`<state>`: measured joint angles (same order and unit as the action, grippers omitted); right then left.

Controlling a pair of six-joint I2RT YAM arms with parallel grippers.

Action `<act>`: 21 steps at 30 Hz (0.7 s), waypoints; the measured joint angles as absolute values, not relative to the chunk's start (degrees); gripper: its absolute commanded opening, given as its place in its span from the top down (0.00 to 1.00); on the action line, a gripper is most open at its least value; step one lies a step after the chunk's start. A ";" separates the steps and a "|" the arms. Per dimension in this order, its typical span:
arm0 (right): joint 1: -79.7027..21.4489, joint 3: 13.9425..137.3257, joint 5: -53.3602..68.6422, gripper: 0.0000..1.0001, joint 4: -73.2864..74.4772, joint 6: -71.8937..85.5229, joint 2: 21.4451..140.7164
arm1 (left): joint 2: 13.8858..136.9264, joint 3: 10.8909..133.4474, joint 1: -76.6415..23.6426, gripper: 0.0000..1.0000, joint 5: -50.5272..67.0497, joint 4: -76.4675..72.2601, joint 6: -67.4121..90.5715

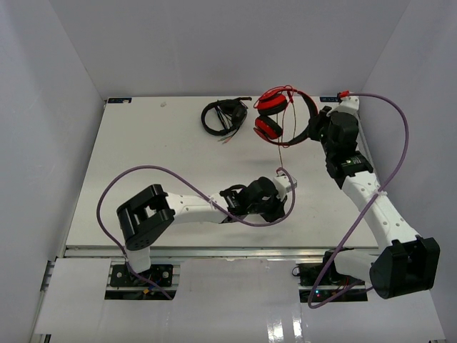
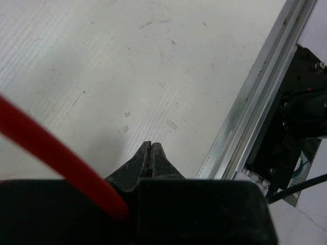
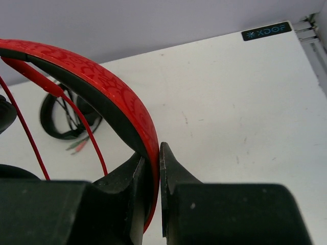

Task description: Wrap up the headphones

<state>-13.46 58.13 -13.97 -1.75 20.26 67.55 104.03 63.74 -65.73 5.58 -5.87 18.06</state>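
**Red set at far right corner, R arm on the headband**

- Headphones [image 1: 268, 128] are held up in the air above the table [image 1: 164, 157], right of centre, just short of the back wall.
- R gripper [image 1: 314, 128] [image 3: 152, 163]: jaws clamped on the headband [image 3: 102, 81], one finger on each side.
- L gripper [image 1: 288, 179] [image 2: 152, 150] is mid-table, well nearer than the set. Its tips are pressed together.
- Cable [image 1: 280, 143] [image 2: 46, 145] runs from the earcups toward the L gripper and passes by its finger base. Can't tell if it's pinched.
- Obstacle: black headphones [image 1: 232, 111] [image 3: 45, 115] lie just left of the red set, apart from it, leads trailing toward the front.
- Edges: metal rail [image 2: 255, 97] runs along the table edge close to the L gripper. Side wall is tight beside the R arm.
- Room: bare tabletop spreads across the left and centre.
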 measured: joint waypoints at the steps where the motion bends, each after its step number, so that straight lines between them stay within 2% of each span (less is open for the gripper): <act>1: -14.14 57.47 -15.08 0.92 -2.31 18.56 67.78 | 103.98 64.52 -66.27 1.00 5.63 -4.28 17.66; 10: -14.61 50.99 -18.76 0.92 -6.55 8.14 68.74 | 95.14 66.16 -68.40 1.00 4.67 12.65 13.81; 21: -18.52 49.02 -20.31 0.92 -9.48 -1.44 70.17 | 91.51 81.32 -68.34 0.99 -1.88 27.37 6.30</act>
